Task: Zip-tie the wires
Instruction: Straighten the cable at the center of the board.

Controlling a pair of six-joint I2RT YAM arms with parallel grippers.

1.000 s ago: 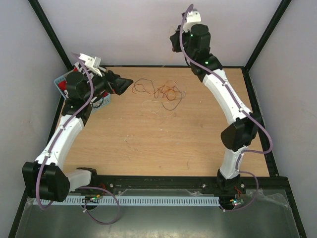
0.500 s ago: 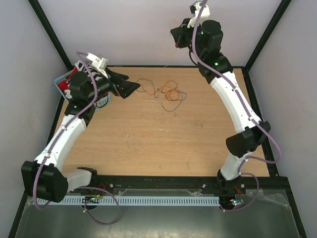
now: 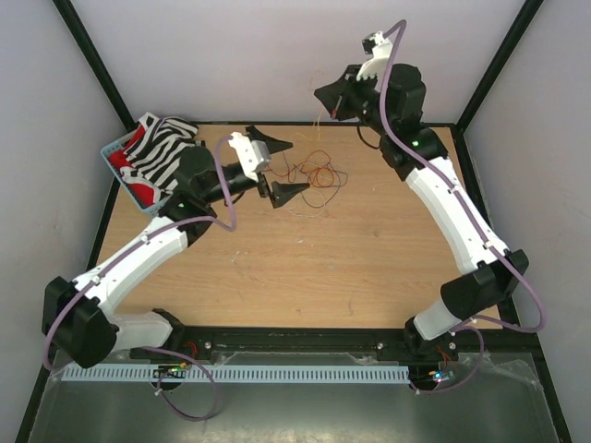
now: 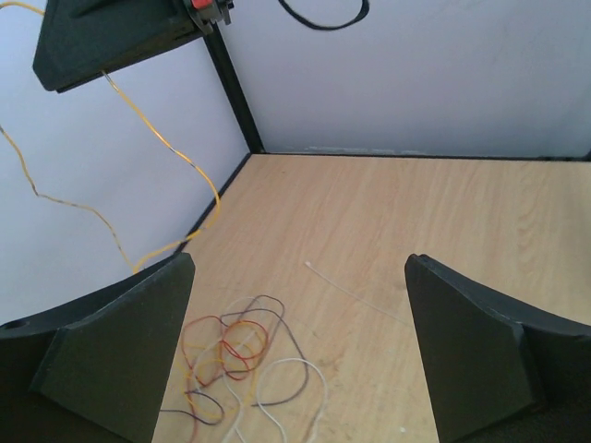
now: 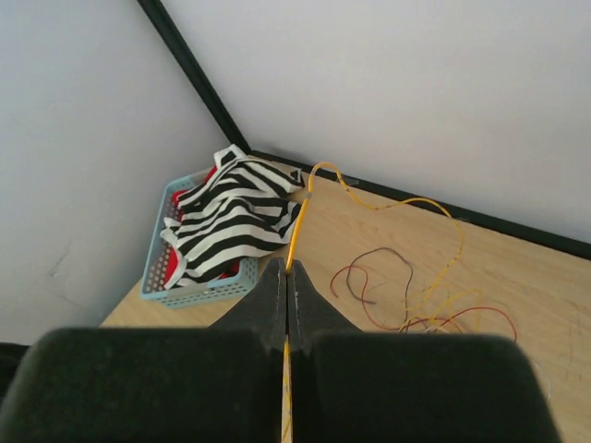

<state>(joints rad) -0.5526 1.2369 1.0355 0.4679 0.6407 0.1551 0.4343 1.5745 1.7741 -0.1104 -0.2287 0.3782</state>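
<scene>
The wires (image 3: 314, 175) lie in a loose tangle of red, orange, brown and pale strands on the far middle of the table. My left gripper (image 3: 280, 168) hovers wide open just left of them with nothing between its fingers. In the left wrist view the tangle (image 4: 235, 351) sits near the left finger (image 4: 120, 360). The zip tie (image 4: 355, 291), a thin pale strip, lies flat beyond it. My right gripper (image 3: 325, 98) is raised high over the table's back edge. It is shut on a yellow wire (image 5: 297, 231) that trails down to the tangle (image 5: 406, 286).
A light blue basket (image 3: 114, 148) with a black-and-white striped cloth (image 3: 159, 148) over red contents stands at the back left corner. Black frame posts rise at the back corners. The yellow strand (image 4: 185, 161) hangs slack in the air between the grippers.
My left arm has swung from over the basket to the wires, its gripper still open. The right gripper has shifted while staying shut on the yellow wire.
</scene>
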